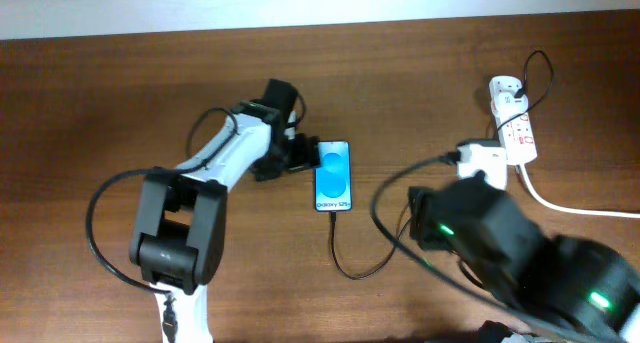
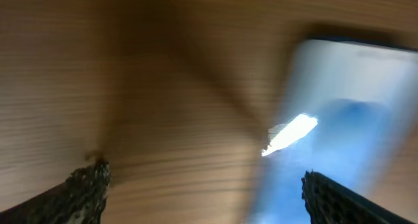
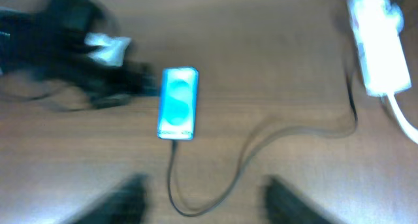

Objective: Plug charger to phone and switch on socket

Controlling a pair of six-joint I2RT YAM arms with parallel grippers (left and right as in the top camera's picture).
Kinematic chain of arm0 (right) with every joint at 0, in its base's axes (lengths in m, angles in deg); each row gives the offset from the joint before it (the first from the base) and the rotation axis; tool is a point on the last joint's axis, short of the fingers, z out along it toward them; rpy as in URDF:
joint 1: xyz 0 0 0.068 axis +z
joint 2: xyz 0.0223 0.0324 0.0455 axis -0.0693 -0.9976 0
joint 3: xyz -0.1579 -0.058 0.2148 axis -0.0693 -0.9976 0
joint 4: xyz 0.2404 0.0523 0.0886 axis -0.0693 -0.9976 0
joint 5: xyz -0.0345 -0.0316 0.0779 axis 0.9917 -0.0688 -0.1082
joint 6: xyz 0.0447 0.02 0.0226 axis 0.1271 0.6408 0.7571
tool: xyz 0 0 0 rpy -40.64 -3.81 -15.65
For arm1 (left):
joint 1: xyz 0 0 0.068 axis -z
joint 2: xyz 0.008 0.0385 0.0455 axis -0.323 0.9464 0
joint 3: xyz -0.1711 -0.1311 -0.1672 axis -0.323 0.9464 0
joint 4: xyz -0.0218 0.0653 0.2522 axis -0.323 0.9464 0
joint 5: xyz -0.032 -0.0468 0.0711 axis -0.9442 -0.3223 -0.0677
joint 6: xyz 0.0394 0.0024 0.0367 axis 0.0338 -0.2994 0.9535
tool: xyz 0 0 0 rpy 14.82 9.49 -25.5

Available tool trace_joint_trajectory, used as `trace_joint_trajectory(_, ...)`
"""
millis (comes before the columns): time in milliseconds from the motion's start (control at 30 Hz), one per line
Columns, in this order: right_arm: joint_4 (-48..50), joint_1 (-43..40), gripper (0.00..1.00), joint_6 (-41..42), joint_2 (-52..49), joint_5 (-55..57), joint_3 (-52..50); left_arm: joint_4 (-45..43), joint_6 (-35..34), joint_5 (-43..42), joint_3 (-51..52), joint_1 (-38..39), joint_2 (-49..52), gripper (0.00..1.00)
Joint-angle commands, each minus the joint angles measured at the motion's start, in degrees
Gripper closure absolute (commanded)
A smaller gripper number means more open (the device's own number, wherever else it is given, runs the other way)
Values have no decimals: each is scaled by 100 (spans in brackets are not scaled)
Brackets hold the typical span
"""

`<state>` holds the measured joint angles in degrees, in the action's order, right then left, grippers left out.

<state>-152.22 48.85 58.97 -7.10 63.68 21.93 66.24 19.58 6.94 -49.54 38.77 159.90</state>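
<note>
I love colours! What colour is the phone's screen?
Blue; the phone shows best in the overhead view.

Wood-grain table surface and the items resting on it.
The brown table (image 1: 100, 83) carries four items. The phone (image 1: 333, 175) lies flat near the centre, screen up and lit blue, with its long axis running near to far. The charger (image 1: 345, 258), a thin black cable, meets the phone's near short edge, loops toward the near side, then curves right toward the socket (image 1: 515, 123). This white strip with red markings lies at the far right. A thicker white cable (image 1: 570, 205) leaves its near end and runs off to the right.
</note>
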Motion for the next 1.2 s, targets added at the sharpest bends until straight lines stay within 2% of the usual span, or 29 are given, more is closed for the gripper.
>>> trace_joint_trajectory(0, -540, -660, 93, 1574, -684, 162, -35, 275, 356, 1462, -514, -490, -949, 1)
trace_joint_trajectory(67, -791, -1781, 96, 1602, -1051, 74, -35, -52, 442, 1843, -848, -785, -2111, 1)
trace_joint_trajectory(133, -448, -2787, 96, 1060, -1329, -81, -35, -675, 439, 2098, -970, -1102, -3099, 1)
trace_joint_trajectory(167, 9, -3578, 96, 551, -1591, -538, -35, -942, 439, 2140, -970, -1309, -3622, 1)
trace_joint_trajectory(267, 748, -5136, 96, -219, -2437, -2225, 39, -1080, 442, 2426, -970, -1639, -4415, 1)
trace_joint_trajectory(300, 870, -5480, 96, -299, -2769, -2448, 109, -1073, 564, 2627, -970, -1742, -4669, 1)
trace_joint_trajectory(367, 911, -5967, 96, -452, -3530, -2592, 470, -1082, 1285, 2658, -970, -1849, -4999, 1)
trace_joint_trajectory(500, 815, -6328, 96, -588, -4732, -2662, 1574, -979, 2264, 2656, -970, -1860, -5370, 1)
trace_joint_trajectory(700, 968, -6601, 96, -564, -6282, -3180, 2813, -776, 2365, 2649, -721, -1860, -6192, 1)
trace_joint_trajectory(900, 1639, -6647, 96, -229, -6800, -3145, 2852, -1523, 2365, 2649, -260, -1860, -6811, 1)
trace_joint_trajectory(1167, 2059, -6719, 96, 42, -7060, -3010, 2848, -1637, 2365, 2651, -260, -1860, -6887, 1)
